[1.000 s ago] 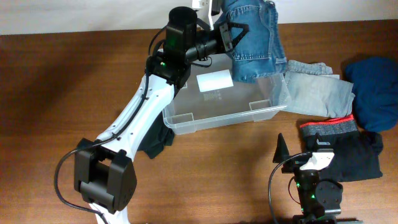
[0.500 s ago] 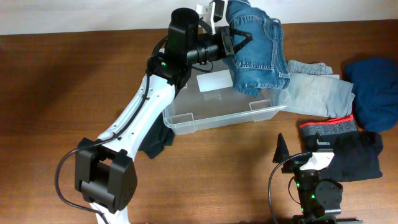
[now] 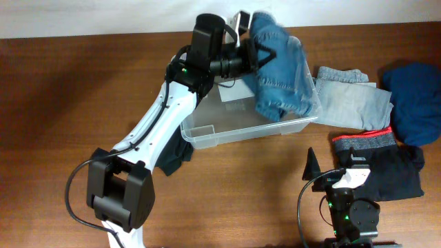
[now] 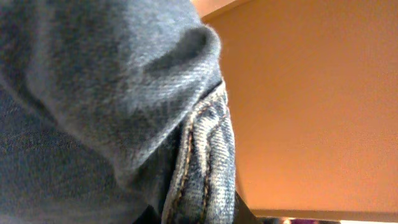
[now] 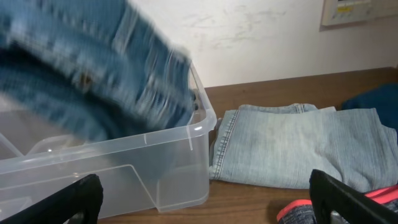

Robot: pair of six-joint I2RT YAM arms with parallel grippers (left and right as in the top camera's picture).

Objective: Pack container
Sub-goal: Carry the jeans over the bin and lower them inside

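The clear plastic container sits mid-table; its white label partly shows. My left gripper is shut on blue jeans and holds them over the container's right half, the cloth sagging into it. In the left wrist view the denim seam fills the space between the jaws. My right gripper is open and empty, low at the table's front right, with the container's near corner ahead of it. The jeans show blurred in the right wrist view.
Light-blue folded jeans lie right of the container. A navy garment is at the far right. A grey-and-red waistband garment on black cloth lies front right. A dark cloth sticks out under the left arm.
My left gripper has moved down and toward the front with the blue jeans, lowering them from above the back rim into the container's right half. The right arm has not moved.
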